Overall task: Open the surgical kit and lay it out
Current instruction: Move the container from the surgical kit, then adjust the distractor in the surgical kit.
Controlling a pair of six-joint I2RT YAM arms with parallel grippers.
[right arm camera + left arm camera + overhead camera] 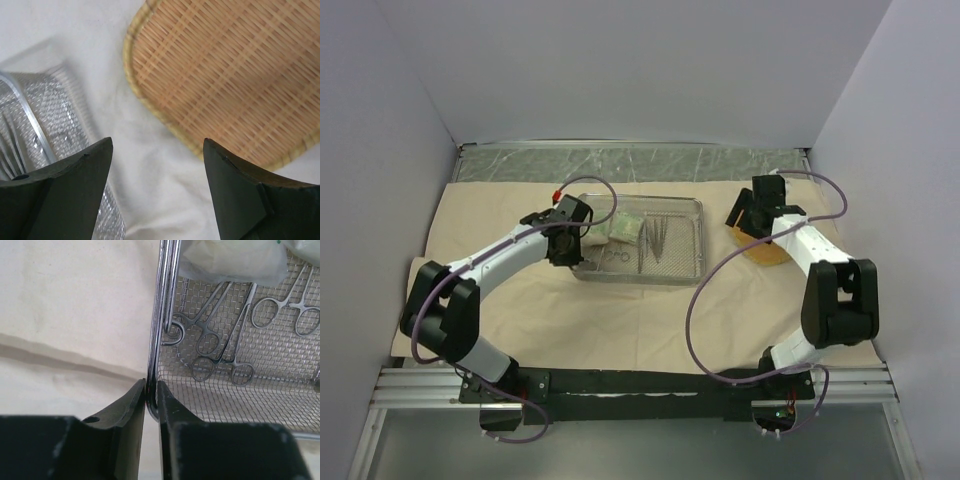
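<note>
The beige wrapping cloth (620, 320) lies spread open on the table. The steel wire-mesh tray (692, 272) stands on it at the middle. My left gripper (563, 247) is shut on the tray's left rim (156, 340), one finger inside, one outside. Ring-handled forceps (215, 347) lie on the mesh, and a packet (230, 262) lies beyond them. In the top view the green-white packets (622, 230) and thin tweezers (658, 238) lie in the tray. My right gripper (157, 142) is open and empty above the cloth, between the tray (45, 115) and the orange woven pad (225, 75).
The orange woven pad (765, 250) lies on the cloth right of the tray, partly under my right arm. White walls close in the left, back and right. A metal rail (620, 385) runs along the near edge.
</note>
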